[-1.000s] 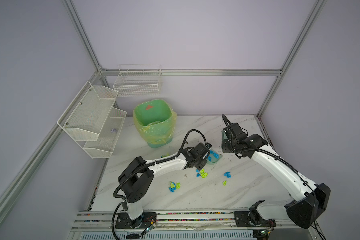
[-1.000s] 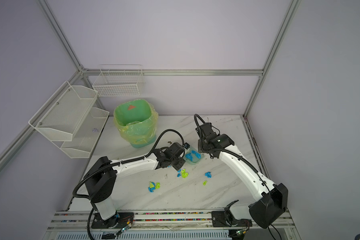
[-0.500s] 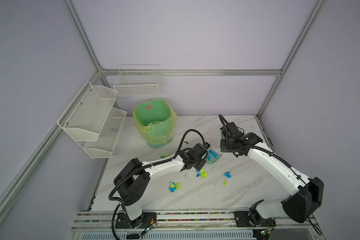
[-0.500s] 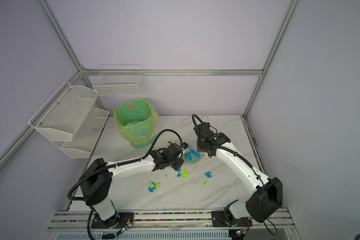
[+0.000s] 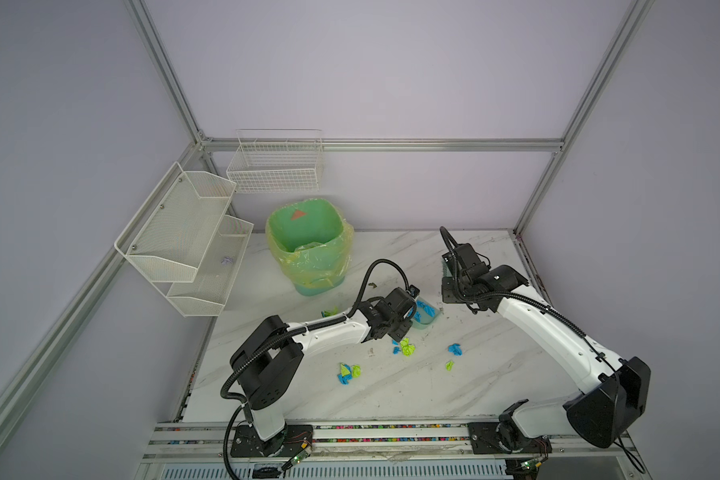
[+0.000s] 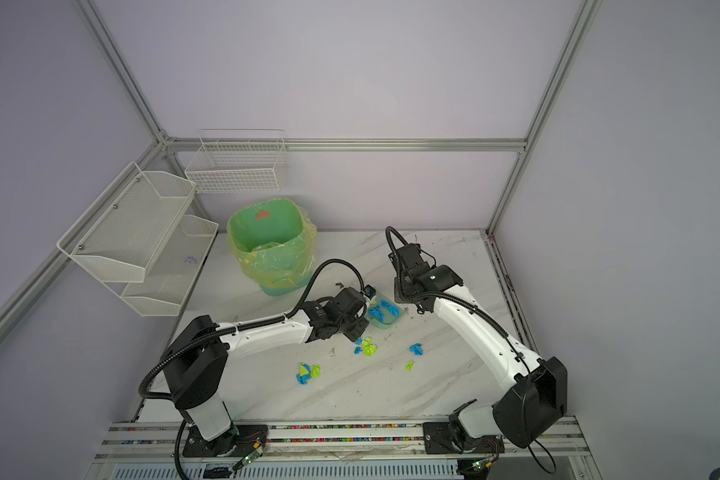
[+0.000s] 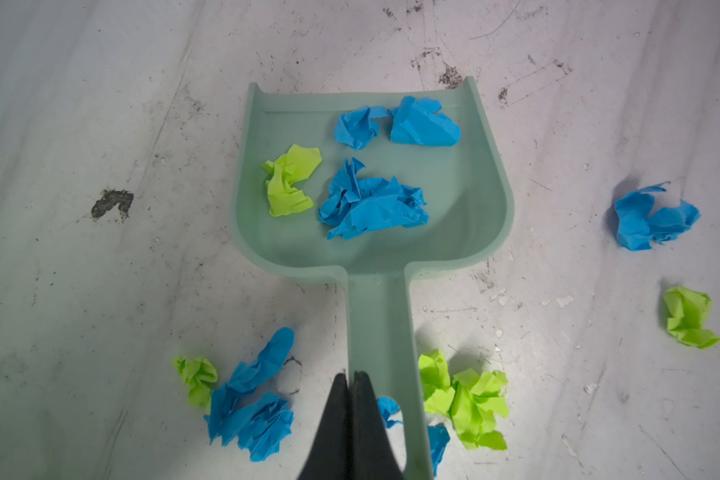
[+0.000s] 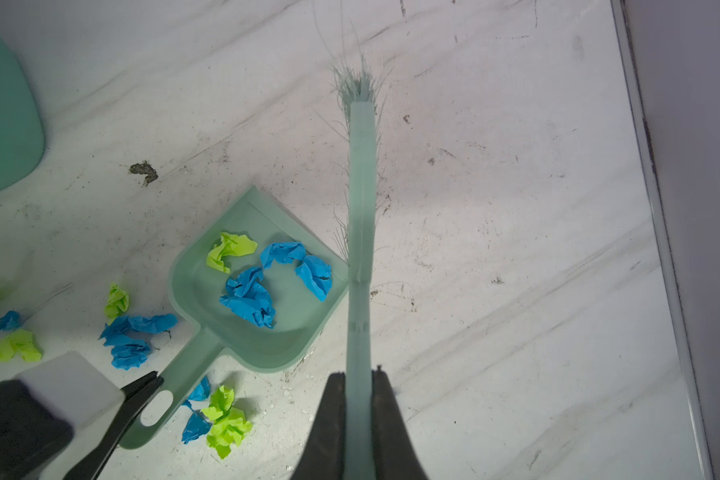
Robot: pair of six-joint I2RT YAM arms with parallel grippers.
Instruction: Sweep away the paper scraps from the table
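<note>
A pale green dustpan (image 7: 466, 174) lies flat on the table (image 5: 391, 395) with my left gripper (image 7: 352, 376) shut on its handle's edge. Several blue and yellow-green paper scraps (image 7: 371, 203) sit inside it. More scraps lie loose on the marble: a clump (image 5: 406, 347) by the handle, another (image 5: 348, 372) nearer the front, and a blue one (image 5: 454, 349) and a green one (image 5: 449, 365) to the right. My right gripper (image 8: 358, 374) is shut on a pale green brush (image 8: 362, 187), held just right of the pan's mouth (image 5: 427, 318) with its bristles pointing toward the back.
A green bin (image 5: 308, 249) with a yellow liner stands at the back left, with a green scrap (image 5: 329, 311) in front of it. White wire racks (image 5: 184, 232) hang on the left wall. A dark speck (image 7: 111, 203) lies near the pan. The table's right rail (image 8: 657, 208) runs well to the right of the brush.
The right arm has shifted a little with the brush near the dustpan's mouth. The dustpan and the loose scraps lie where they were.
</note>
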